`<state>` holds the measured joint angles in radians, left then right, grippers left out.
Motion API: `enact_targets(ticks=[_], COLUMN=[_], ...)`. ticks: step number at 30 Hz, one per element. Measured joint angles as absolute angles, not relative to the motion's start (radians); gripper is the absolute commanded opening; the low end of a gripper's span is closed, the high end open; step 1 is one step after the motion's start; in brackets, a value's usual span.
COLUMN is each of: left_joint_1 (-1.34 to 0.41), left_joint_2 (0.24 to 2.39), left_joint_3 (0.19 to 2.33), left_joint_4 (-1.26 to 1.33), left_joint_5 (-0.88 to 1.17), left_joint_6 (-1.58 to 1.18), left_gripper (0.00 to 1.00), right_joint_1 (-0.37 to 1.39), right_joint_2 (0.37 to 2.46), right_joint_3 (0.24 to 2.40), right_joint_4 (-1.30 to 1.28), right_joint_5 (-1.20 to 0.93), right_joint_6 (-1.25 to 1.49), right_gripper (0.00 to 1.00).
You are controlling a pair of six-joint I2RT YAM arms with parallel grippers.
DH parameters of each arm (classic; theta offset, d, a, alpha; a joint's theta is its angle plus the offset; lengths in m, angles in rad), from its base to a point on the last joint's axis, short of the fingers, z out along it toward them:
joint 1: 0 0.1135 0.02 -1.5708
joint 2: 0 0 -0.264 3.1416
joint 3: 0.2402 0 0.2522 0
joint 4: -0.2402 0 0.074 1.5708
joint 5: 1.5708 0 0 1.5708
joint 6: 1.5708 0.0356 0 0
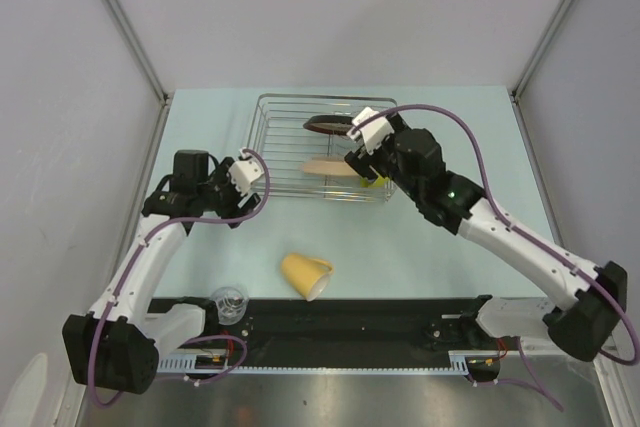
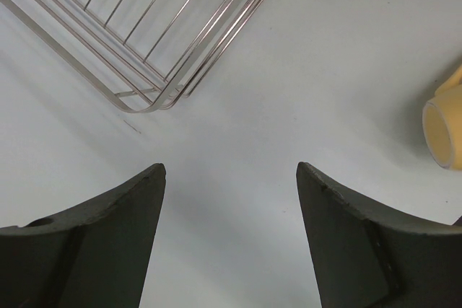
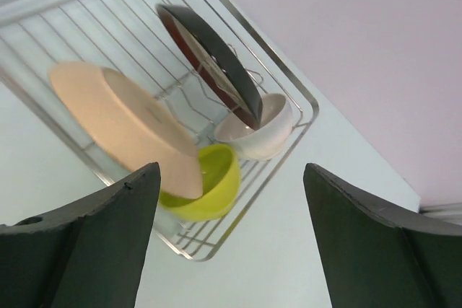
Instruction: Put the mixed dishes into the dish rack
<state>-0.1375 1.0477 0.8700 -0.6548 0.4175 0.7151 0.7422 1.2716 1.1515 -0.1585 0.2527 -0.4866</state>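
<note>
The dark red-rimmed plate [image 3: 216, 59], beige plate [image 3: 123, 124], white bowl [image 3: 263, 131] and lime-green bowl [image 3: 213, 185] are in the dish rack [image 1: 258, 147] by the counter's [image 1: 450, 247] far edge, the yellow mug [image 1: 306, 275] and clear glass [image 1: 230, 303] wait by its near edge, and my right hand [image 3: 231, 171] and left hand [image 2: 231, 171] gape empty.

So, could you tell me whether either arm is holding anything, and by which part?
Nothing is held: left fingers and right fingers both stand open and empty.
</note>
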Motion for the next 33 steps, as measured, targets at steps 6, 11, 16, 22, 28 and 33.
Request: enact_targets(ticks=[6, 11, 16, 22, 28, 33], left_joint_1=[-0.137, -0.132, -0.126, -0.126, -0.125, -0.124], left_joint_2=[1.035, 1.019, 1.006, 1.005, 1.005, 1.004], left_joint_3=[0.888, 0.893, 0.893, 0.893, 0.893, 0.874], left_joint_4=[-0.673, -0.706, -0.722, -0.724, -0.728, -0.71], left_joint_5=[0.413, 0.4, 0.391, 0.391, 0.397, 0.413], left_joint_6=[0.719, 0.738, 0.744, 0.743, 0.73, 0.686], left_gripper=[0.78, 0.78, 0.78, 0.78, 0.78, 0.78], right_joint_1=[0.876, 0.935, 0.94, 1.004, 1.093, 1.124], right_joint_2=[1.112, 1.025, 0.946, 0.935, 1.02, 1.146], right_joint_3=[1.101, 1.034, 0.894, 0.737, 0.733, 0.735], right_joint_4=[-0.255, -0.348, -0.373, -0.386, -0.322, -0.246], right_joint_5=[0.251, 0.149, -0.044, -0.217, -0.335, -0.433], right_joint_6=[-0.34, -0.118, 0.157, 0.347, 0.395, 0.435], right_gripper=[0.84, 0.82, 0.75, 0.74, 0.74, 0.74])
